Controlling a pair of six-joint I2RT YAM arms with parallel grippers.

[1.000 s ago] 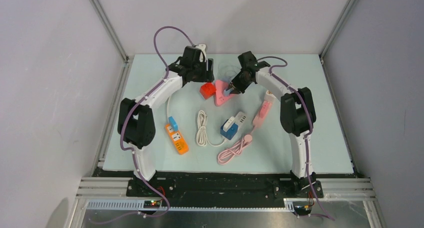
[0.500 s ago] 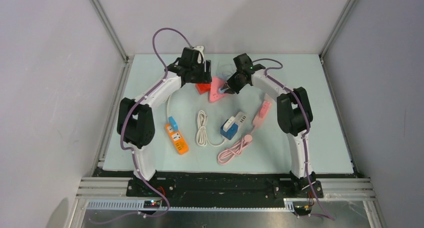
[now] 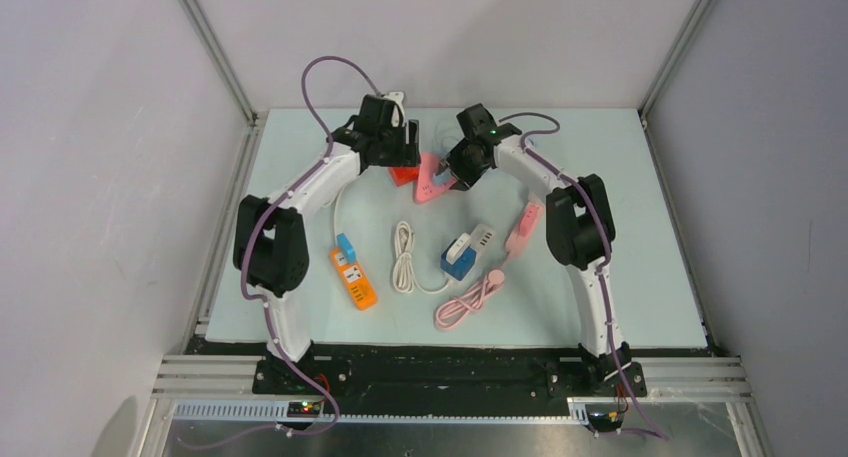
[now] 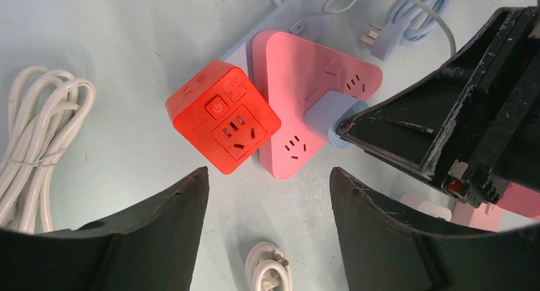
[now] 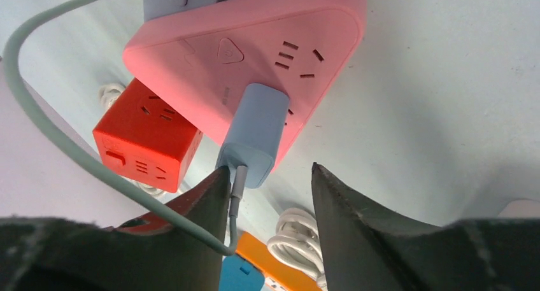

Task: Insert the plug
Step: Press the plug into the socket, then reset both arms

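Right pincer has just released the plug, seated in the pink strip just ahead of its parted tips, so insertion looks done; left pincer gapes empty.

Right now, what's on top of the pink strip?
A blue plug stands in one socket of the pink strip; two other sockets show empty. Its prongs are hidden, so full seating can't be confirmed.

Pale blue plug, pink socket block, orange-red cube (button matching).
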